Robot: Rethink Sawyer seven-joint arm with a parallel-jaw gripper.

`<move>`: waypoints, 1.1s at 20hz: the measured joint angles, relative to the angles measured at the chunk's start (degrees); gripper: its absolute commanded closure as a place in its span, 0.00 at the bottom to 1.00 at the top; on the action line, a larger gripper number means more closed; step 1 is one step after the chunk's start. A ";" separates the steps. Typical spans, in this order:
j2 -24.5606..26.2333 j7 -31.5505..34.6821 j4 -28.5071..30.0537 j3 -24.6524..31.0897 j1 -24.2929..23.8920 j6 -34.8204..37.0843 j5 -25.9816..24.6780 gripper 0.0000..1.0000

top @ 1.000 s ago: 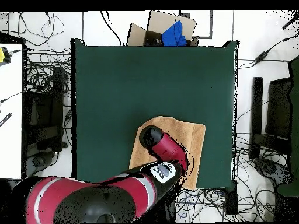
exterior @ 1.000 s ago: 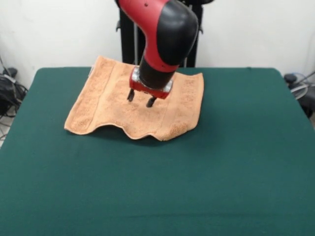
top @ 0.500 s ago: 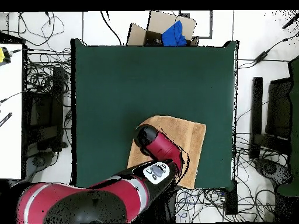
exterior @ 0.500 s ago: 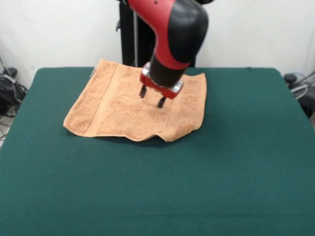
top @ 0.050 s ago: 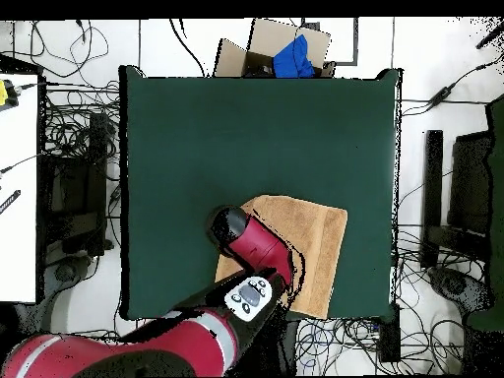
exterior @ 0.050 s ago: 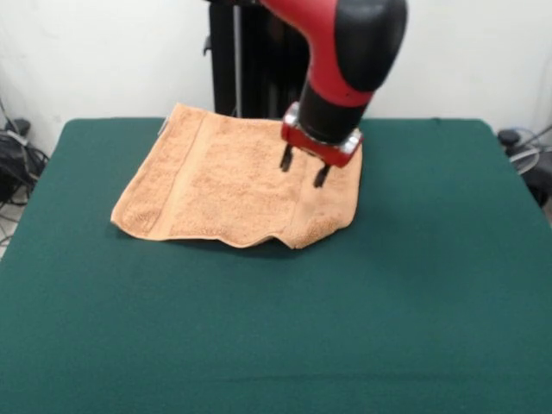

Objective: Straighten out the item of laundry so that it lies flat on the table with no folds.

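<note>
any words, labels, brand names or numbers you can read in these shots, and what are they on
None can be read.
Small display panel on the red arm, overhead view: shows marks, too small to read.
Towel: no legible label or print.
Green table and tool: no text visible.

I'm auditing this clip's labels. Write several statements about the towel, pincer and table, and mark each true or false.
1. The pincer is open and holds nothing. True.
2. The hand towel lies at the middle of the green table. False: it lies near one edge, as the overhead view shows.
3. The towel's front edge is wavy, with a raised ripple. True.
4. The towel is folded in half. False: it is spread in one layer.
5. The pincer hangs over the towel's banded side strip. True.
</note>
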 measured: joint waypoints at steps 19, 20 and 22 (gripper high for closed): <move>-11.84 0.15 11.23 9.59 -5.34 -14.00 0.51 0.00; -11.95 0.49 12.17 11.43 -6.67 -17.66 0.51 0.00; -11.92 1.05 12.99 13.15 -7.91 -21.11 0.52 0.00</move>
